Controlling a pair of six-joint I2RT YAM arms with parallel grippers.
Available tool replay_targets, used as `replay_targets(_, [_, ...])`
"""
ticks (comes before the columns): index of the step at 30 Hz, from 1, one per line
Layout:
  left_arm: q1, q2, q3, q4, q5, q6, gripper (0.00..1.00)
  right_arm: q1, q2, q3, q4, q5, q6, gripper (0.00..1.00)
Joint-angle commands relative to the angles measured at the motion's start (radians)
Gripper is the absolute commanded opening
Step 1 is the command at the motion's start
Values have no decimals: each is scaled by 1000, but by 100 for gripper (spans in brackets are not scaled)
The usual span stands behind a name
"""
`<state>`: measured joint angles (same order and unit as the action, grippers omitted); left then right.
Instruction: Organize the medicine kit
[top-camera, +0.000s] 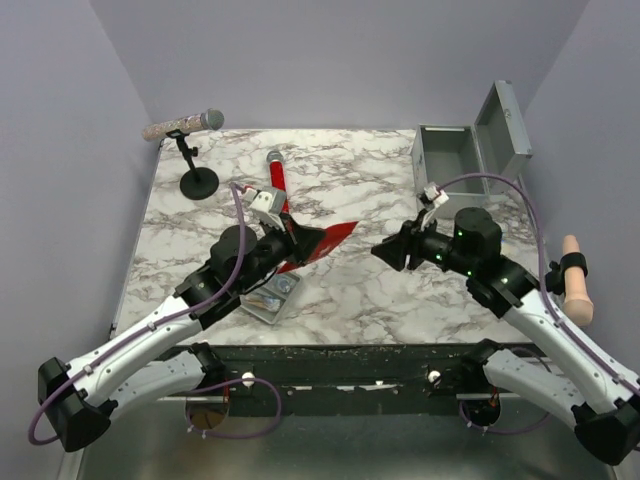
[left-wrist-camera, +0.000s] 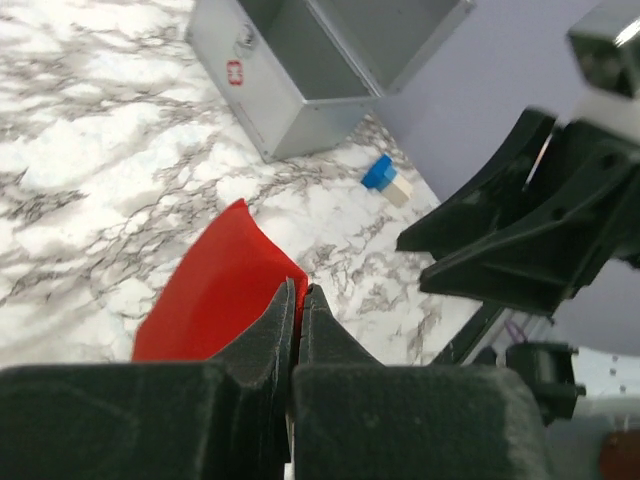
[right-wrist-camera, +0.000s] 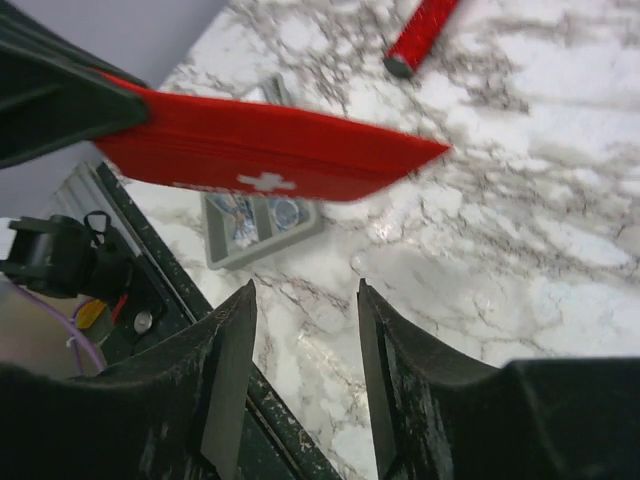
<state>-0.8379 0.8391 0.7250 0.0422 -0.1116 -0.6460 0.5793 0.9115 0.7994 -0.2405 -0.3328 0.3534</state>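
At the far right corner of the table (top-camera: 350, 300) we saw the medicine kit (top-camera: 447, 160), its lid open. The left end effector (left-wrist-camera: 298, 300) was clenched on a red pouch (left-wrist-camera: 205, 295); the right end effector (right-wrist-camera: 305, 300) was released. Only the right wrist view showed the pouch's white cross above a shallow tray (right-wrist-camera: 222, 258). Only the left wrist view showed a blue-and-white block (left-wrist-camera: 386, 180) near the kit.

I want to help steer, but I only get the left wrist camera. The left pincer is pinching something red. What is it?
Observer: A flat red pouch. The right wrist camera shows a white cross on it.
Operator: Is the other pincer holding it too?
Observer: No, the right pincer is open, with a gap between it and the pouch.
Operator: What else is near it?
Observer: A shallow grey tray with small things in it sits on the table.
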Motion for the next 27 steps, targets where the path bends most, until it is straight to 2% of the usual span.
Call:
replay_targets(1, [28,54,89,-39,365,256,0,1,-126,58,-36,-74,-163,55])
replay_targets(4, [55,86,128,-24,611,289,0,5,-155,64,-36,-68,-194,56])
replay_targets(8, [105,129,201,-71,843,307,0,20,-226,46,-26,-77,-238,60])
replay_targets(11, [160,166,270,-154,996,356,0,46,-269,9,-22,-118,-258,71])
replay_targets(14, [204,234,356,-214,1145,371,0,70,-281,-11,-31,-109,-257,75])
replay_targets(17, [206,264,418,-222,1204,372,0,77,-277,-8,-36,-106,-254,77])
replay_targets(22, [206,262,419,-56,1239,261,0,82,-234,1,-37,-109,-251,77])
replay_targets(27, [206,261,427,7,1251,218,0,83,-165,20,-57,-147,-243,71])
